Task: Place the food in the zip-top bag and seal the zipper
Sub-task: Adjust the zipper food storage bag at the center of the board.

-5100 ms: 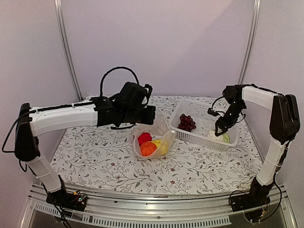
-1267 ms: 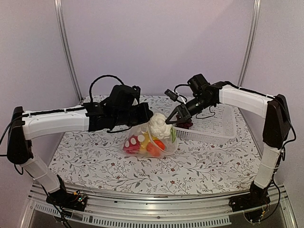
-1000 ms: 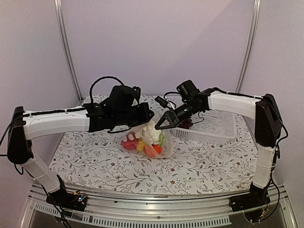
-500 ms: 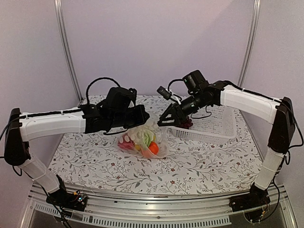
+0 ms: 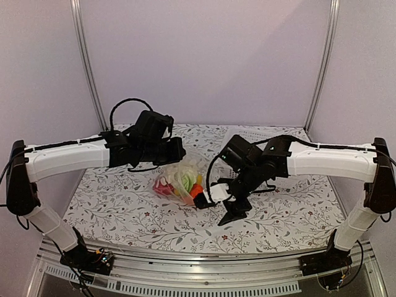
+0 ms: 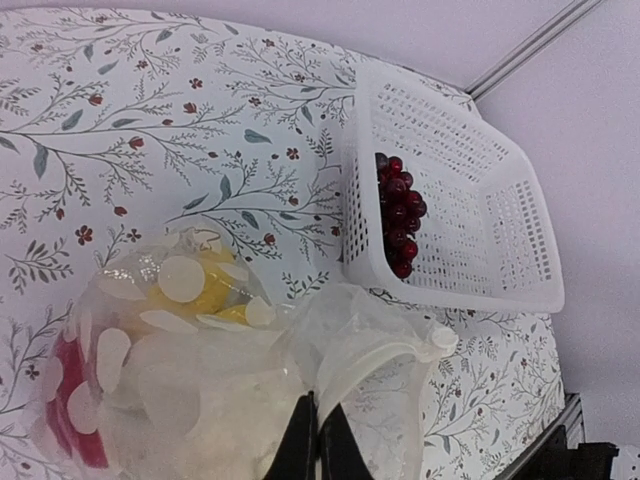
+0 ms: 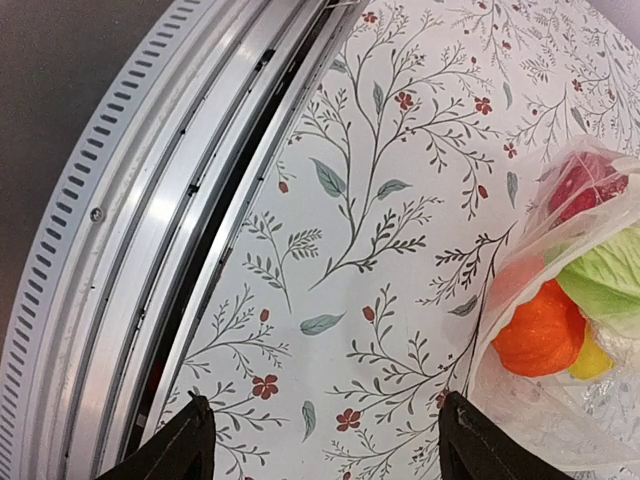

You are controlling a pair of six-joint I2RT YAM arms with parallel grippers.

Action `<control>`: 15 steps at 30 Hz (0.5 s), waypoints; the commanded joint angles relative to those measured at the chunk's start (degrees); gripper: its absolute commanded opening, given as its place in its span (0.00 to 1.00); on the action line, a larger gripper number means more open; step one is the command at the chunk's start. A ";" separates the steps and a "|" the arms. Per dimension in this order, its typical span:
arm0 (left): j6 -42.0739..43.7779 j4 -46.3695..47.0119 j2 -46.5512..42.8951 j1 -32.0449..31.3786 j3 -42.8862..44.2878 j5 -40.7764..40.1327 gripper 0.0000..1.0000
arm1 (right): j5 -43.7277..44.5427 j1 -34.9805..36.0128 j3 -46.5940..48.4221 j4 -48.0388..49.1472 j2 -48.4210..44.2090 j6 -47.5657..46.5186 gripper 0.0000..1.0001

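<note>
My left gripper point(image 5: 177, 153) is clenched on a fold of the zip-top bag point(image 5: 180, 175) near its mouth. In my left wrist view the two fingers point(image 6: 300, 455) meet with clear plastic pinched between them. The bag sits near the middle of the flowered cloth point(image 5: 117, 210), its belly down on the fabric just below that gripper. Through the crinkly film I see the red pepper point(image 6: 72, 400) at the far left and a yellow piece point(image 6: 207, 290) higher up toward the middle. The zipper point(image 6: 388, 356), a thick pale strip, curls away to the right of my pinch, and I cannot tell whether any of it is pressed together. Just right of the bag, my right gripper point(image 5: 220, 205) hangs low over the cloth, close to the front rail point(image 7: 150, 200). It is released, and its fingertips point(image 7: 185, 440) are spread wide with only cloth showing between them. At the right edge of my right wrist view the orange fruit point(image 7: 540, 335) presses against the bag's side. The green cabbage point(image 7: 605, 272) lies above it and a second yellow piece point(image 7: 597, 360) sits just beside it. Behind my right arm, toward the back right, stands the white basket point(image 5: 250, 133). The grape bunch point(image 6: 398, 215) lies inside it against one wall, outside the bag.
</note>
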 commanded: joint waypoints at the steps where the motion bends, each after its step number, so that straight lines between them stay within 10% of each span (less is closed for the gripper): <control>1: 1.68 -2.32 0.69 0.73 1.60 2.17 0.00 | 13.12 2.28 -2.44 6.58 -0.69 -5.97 0.75; 15: 3.25 -4.48 2.05 0.83 4.28 4.47 0.00 | 20.02 3.53 -3.52 13.17 4.14 -8.78 0.68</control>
